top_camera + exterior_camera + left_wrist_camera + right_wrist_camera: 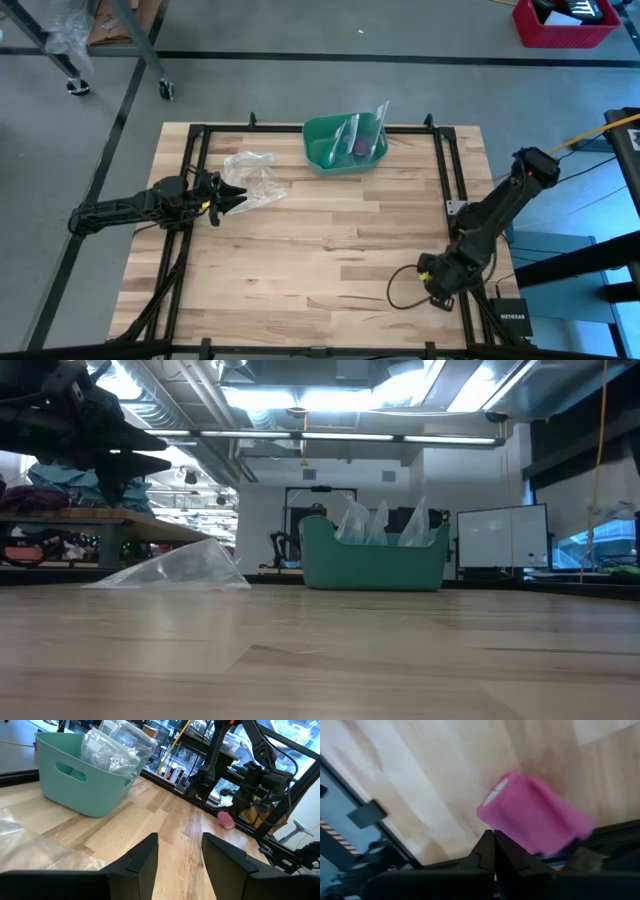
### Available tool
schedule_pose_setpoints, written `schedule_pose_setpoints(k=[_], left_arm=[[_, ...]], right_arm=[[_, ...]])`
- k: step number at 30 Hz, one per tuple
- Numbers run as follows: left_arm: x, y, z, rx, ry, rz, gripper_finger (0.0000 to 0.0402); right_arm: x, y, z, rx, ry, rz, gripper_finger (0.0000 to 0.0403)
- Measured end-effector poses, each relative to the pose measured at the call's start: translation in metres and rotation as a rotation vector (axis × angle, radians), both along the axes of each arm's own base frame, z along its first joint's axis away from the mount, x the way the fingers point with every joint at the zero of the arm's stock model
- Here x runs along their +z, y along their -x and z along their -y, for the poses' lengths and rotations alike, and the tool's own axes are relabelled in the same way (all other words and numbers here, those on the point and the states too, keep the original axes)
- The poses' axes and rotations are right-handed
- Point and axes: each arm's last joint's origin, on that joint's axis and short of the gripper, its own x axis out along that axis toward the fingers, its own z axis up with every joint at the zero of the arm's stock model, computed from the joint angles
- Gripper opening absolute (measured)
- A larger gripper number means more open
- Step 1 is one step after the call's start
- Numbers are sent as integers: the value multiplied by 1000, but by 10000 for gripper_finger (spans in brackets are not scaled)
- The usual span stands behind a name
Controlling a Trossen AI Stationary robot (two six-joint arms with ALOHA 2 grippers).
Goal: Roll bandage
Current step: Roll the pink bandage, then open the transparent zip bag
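Observation:
The bandage is a small bright pink roll (535,822) lying on its side on the wood near the table's right front edge; it also shows far off in the left wrist view (226,818). My right gripper (494,836) is shut, its tips right at the roll; in the high view the gripper (430,270) hides the roll. My left gripper (228,196) is open and empty, held above the table at the left, beside a clear plastic bag (255,180). My right gripper's shut fingertips (490,842) stand against the roll's side (507,827), coming slanting down at it. Whether they touch the roll, I cannot tell. The roll lies on the table.
A green plastic bowl (322,140) with clear bags in it stands at the table's far middle. The clear bag (175,570) lies flat on the wood left of it. A black metal frame (447,170) runs along the table's edges. Bare wood lies in the middle.

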Motion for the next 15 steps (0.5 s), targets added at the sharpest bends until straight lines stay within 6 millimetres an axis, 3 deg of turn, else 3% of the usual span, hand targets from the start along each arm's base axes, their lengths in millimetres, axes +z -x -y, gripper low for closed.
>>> schedule_pose_setpoints(k=[6, 15], left_arm=[[0, 0, 0, 2, 19, 4, 143], [-1, -2, 2, -53, 301, 31, 143]], right_arm=[[-1, 5, -7, -64, 104, 159, 3], [1, -4, 6, -133, 450, 574, 3]])
